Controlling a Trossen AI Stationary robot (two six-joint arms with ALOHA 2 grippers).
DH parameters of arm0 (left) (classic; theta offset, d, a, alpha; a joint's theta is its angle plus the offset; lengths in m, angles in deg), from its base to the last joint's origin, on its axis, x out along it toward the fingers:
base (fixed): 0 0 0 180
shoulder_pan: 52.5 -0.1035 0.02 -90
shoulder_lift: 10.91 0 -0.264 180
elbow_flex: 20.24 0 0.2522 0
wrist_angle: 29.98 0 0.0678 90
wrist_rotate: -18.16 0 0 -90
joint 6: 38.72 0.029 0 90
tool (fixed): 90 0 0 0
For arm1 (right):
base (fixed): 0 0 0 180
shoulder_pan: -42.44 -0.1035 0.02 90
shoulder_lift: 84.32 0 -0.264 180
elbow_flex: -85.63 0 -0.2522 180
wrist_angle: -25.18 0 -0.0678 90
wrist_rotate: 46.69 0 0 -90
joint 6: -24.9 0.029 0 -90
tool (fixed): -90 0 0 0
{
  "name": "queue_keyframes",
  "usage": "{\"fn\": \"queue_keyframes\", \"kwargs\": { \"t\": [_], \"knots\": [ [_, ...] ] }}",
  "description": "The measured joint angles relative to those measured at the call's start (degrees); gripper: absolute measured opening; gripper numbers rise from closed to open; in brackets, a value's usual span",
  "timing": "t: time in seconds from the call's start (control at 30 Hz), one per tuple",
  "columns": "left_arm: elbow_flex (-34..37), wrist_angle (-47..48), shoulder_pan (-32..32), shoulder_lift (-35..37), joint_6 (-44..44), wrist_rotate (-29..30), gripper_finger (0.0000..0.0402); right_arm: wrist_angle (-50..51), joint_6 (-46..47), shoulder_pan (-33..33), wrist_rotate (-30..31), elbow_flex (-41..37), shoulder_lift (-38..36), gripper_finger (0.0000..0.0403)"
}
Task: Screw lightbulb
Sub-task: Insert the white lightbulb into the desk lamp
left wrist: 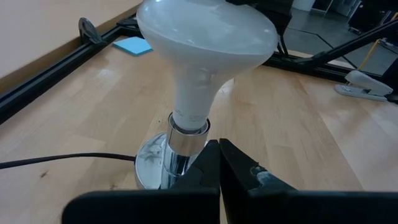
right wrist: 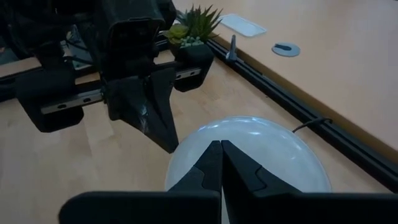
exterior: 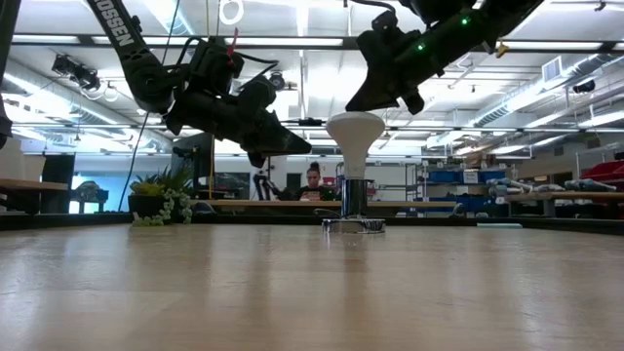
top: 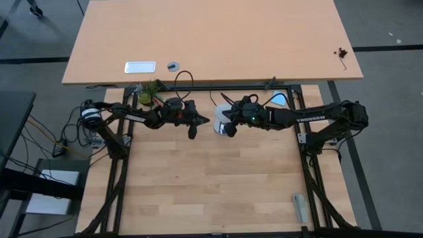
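The white lightbulb (exterior: 354,141) stands upright, its screw base in the round silver socket (exterior: 354,224) at the table's far middle; it also shows in the high view (top: 220,125). My left gripper (left wrist: 220,152) is shut, just left of the bulb at neck height (exterior: 304,148), and clear of it. My right gripper (right wrist: 221,152) is shut and sits right over the globe's top (right wrist: 249,155), coming down slantwise from the right (exterior: 353,107). My right gripper's shut fingertips point down slantwise at the top of the bulb's globe (exterior: 354,117). I cannot tell whether they touch it. The bulb stands upright in the socket.
A small potted plant (top: 149,92) stands at the far left edge. A black cord (left wrist: 62,160) runs from the socket. A blue note (top: 281,100) lies far right, and a grey stapler-like thing (top: 301,206) near right. A person (exterior: 314,180) sits in the room behind.
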Motion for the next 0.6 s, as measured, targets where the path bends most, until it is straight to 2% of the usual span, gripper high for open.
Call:
{"fn": "queue_keyframes", "kwargs": {
  "t": [0.6],
  "knots": [
    [0.00, -0.02, 0.00, -0.01, -0.03, -0.02, 0.0001, -1.79, -2.56, 1.06, -0.07, -0.11, -0.27, 0.0012]
  ]
}}
